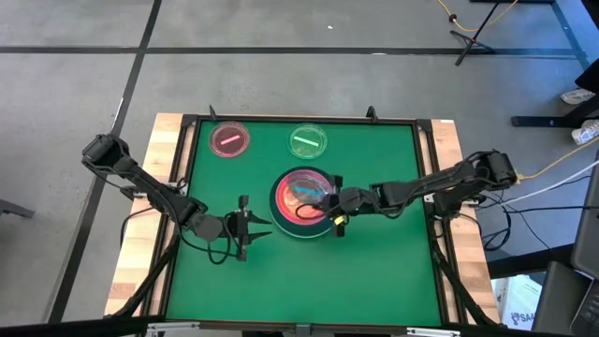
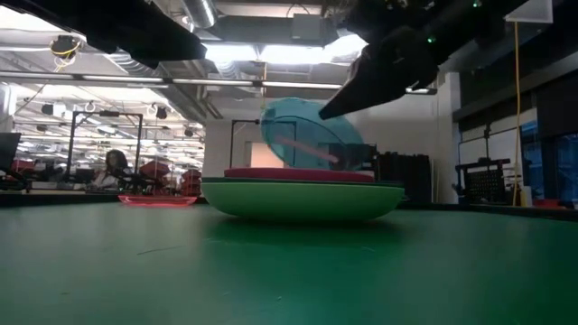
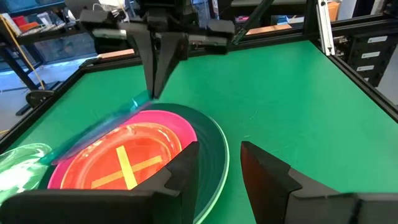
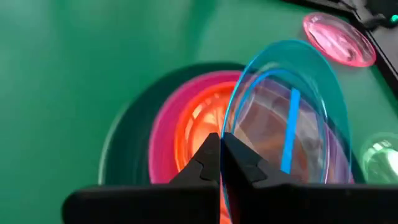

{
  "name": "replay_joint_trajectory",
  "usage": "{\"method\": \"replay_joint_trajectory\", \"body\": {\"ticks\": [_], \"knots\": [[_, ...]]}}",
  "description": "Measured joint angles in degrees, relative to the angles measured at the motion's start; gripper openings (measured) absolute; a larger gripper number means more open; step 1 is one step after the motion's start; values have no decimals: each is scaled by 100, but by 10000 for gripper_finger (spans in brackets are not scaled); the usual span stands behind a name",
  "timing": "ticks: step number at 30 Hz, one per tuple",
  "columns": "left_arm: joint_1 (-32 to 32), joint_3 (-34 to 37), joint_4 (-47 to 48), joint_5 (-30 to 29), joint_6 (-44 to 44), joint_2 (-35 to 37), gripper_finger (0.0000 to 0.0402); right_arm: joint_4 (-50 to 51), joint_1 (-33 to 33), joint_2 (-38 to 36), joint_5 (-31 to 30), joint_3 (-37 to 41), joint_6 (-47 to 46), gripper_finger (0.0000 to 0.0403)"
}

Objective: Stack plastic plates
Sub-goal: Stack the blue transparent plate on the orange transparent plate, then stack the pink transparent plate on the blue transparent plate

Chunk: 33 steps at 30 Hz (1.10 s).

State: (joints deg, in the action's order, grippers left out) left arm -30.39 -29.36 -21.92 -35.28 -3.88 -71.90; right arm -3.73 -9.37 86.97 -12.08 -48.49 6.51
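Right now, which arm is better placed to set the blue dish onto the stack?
The right. Its gripper is shut on the blue dish's rim, holding it tilted over the stack. The left gripper sits open beside the stack, holding nothing.

Green dish [image 4: 380, 158] cut by right wrist view's edge; blue dish [image 3: 93, 134] blurred in left wrist view.

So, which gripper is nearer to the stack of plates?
Right. The right gripper is over the stack of plates, holding a blue dish. The left gripper waits beside it.
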Motion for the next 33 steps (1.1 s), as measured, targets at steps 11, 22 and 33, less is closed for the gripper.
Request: {"method": "replay_joint_trajectory", "body": {"ticks": [11, 22, 33], "knots": [[0, -1, 0, 27, -2, 0, 110, -487, 0, 408, 90, 2, -5, 3], [0, 0, 0, 25, -2, 0, 110, -511, 0, 408, -34, 2, -328, 30], [0, -2, 1, 25, -4, 0, 110, -475, 0, 408, -35, 2, -285, 152]]}}
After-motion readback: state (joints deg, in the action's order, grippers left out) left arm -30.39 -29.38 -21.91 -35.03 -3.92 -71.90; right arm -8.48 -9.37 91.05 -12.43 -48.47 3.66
